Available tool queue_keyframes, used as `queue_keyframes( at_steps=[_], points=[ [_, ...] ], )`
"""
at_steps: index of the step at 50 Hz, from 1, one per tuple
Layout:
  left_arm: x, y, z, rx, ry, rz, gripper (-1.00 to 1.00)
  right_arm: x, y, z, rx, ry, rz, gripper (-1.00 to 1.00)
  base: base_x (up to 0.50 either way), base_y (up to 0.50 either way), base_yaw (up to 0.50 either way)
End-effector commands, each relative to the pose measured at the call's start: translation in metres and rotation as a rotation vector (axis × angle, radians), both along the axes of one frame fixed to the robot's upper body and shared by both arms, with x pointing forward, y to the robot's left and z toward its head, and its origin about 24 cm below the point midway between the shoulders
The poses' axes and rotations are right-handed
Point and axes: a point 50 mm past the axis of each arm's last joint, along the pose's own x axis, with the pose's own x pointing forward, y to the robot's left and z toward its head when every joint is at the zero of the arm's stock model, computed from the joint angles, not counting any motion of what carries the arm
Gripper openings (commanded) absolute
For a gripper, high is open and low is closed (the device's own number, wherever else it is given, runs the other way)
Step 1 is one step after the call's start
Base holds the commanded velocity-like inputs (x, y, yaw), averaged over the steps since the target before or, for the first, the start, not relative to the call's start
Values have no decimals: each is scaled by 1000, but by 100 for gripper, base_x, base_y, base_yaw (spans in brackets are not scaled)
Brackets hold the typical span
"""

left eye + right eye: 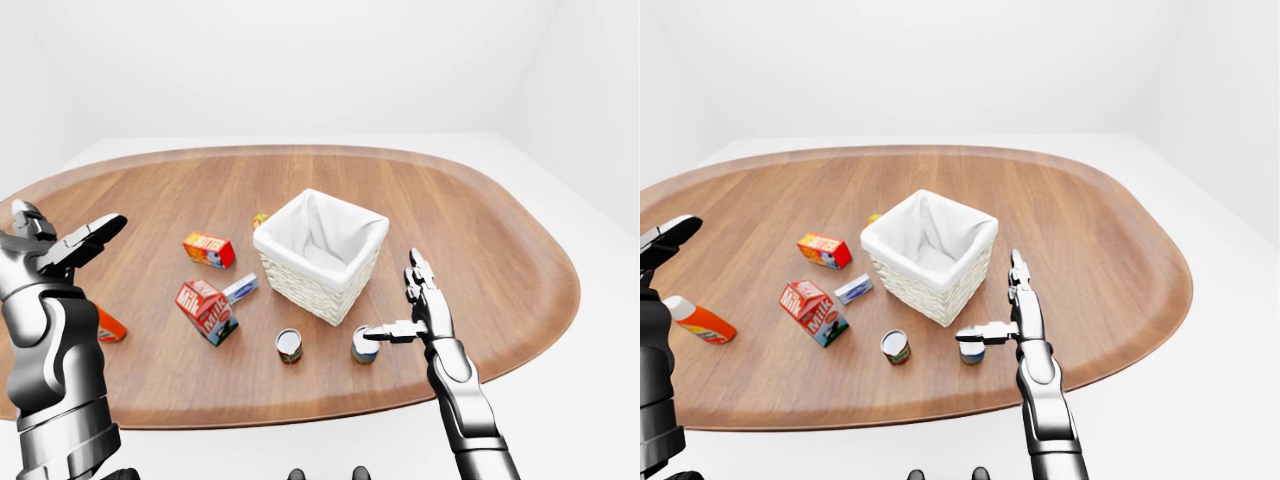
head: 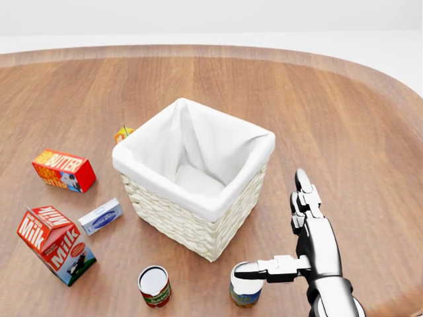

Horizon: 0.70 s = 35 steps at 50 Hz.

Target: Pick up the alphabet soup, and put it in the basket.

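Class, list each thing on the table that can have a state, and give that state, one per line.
Basket: upright, empty.
Soup can: upright, right hand's thumb above its lid.
Red can: upright, untouched.
Milk carton: upright.
Butter box: lying flat.
Right hand: open.
Left hand: open, raised.

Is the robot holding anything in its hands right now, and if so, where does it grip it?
Nothing. The right hand is open, one finger over the top of a can; the left hand is open in the air.
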Motion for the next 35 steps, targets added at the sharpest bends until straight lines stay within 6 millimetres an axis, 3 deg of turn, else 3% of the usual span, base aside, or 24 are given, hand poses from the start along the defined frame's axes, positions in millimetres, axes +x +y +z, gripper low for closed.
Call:
queue_keyframes(
  at_steps=[1,35],
  points=[
    [0,0,1,1,-3,0,100,0,1,1,6,-1,1,100,22,0,0],
    [0,0,1,1,-1,4,100,-2,-6,-2,33,3,-31,100,22,0,0]
  ],
)
